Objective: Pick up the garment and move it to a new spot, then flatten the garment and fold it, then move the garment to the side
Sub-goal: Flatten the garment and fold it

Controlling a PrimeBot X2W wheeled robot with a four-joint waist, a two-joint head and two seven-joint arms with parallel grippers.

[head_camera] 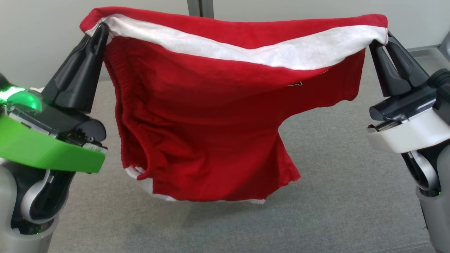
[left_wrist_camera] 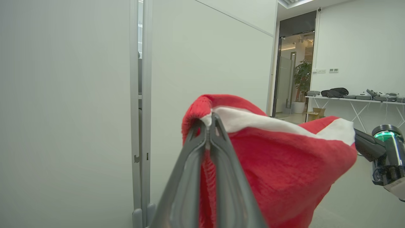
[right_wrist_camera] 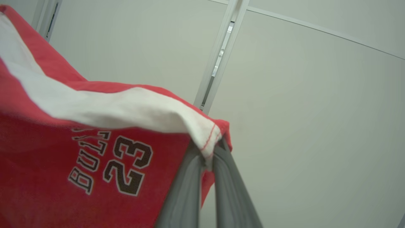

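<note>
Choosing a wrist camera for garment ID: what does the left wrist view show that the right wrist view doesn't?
Left wrist view: an open doorway, a potted plant, a long table with dark gear, and the right end effector pinching the far corner of the garment. Right wrist view: the black 23 print with lettering. Shared: the white band, pale wall panels, and a corner clamped shut, by the left end effector in the first.
</note>
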